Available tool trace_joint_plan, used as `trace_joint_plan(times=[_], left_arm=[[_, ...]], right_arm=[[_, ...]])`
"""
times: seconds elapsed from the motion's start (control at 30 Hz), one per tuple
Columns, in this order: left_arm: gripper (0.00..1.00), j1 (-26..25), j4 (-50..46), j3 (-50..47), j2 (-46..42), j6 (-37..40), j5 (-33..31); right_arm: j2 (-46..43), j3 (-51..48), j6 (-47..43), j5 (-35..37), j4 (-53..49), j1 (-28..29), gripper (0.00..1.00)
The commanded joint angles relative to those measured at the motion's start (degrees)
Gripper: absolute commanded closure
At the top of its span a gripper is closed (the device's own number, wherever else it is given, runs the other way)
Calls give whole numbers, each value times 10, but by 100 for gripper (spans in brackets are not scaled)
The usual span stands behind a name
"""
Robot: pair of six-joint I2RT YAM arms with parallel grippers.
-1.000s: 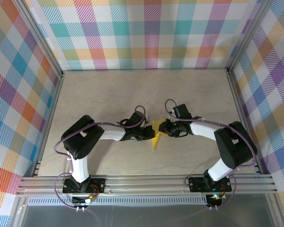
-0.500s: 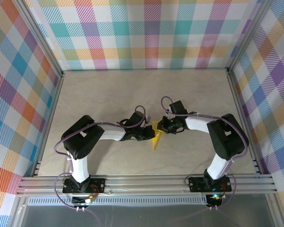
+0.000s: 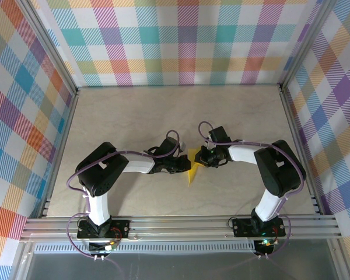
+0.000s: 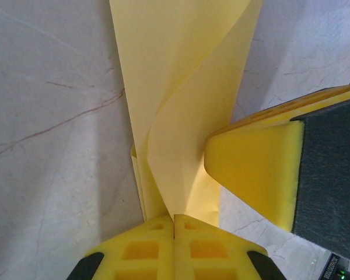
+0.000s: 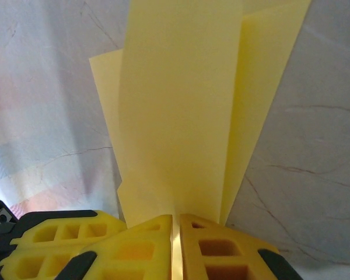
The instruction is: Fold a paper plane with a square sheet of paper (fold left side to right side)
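Observation:
The yellow paper plane (image 3: pixel 192 166) stands between the two grippers at the table's middle, a narrow folded dart with its point toward the near edge. My left gripper (image 3: pixel 185 167) is shut on its layers from the left. In the left wrist view the closed fingertips (image 4: pixel 174 220) pinch the paper plane (image 4: pixel 181 87) where its layers meet. My right gripper (image 3: pixel 200 158) is closing on it from the right. The right wrist view shows the right gripper (image 5: pixel 175 220) closing on the fanned paper plane (image 5: pixel 181 111), a thin strip of paper between the pads.
The marble-look table (image 3: pixel 134 116) is walled by checkered panels and metal rails. A finger of the right gripper (image 4: pixel 262 169) crowds the left wrist view. The left gripper's fingers (image 5: pixel 52 245) lie close beside the right gripper.
The right arm's elbow swung left and its gripper edged closer to the paper over the past second. The left arm and the paper have barely moved.

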Motion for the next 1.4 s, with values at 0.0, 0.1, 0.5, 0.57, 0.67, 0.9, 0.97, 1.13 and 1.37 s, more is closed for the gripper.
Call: trace_joint_plan(times=[0.0,0.1,0.5,0.57,0.67,0.9,0.97,1.13,1.37], left_arm=[[99,-9,-63,-14,36,-3,-28],[98,-10,-54,-17,33,-6,-28],[81,17,-91,-22,-59,9,-48],[80,24,-101,-22,-78,14,-48],[79,32,-121,-21,-106,22,-50],[83,33,-131,-18,-144,26,-20],[83,31,-128,-19,-148,22,-10],[87,15,-103,-18,-141,-3,26],[94,-13,-68,-2,-104,-33,45]], right_arm=[[9,-14,-11,11,-14,3,87],[20,-16,-14,10,-15,3,87],[53,-13,-30,-5,-57,5,97],[56,-12,-28,-6,-57,8,97],[60,-9,-23,-6,-57,15,99],[67,-5,-15,-4,-57,21,99],[66,-5,-15,-4,-56,22,99],[69,-3,-15,-9,-52,24,99],[75,-3,-14,-9,-54,27,99]])
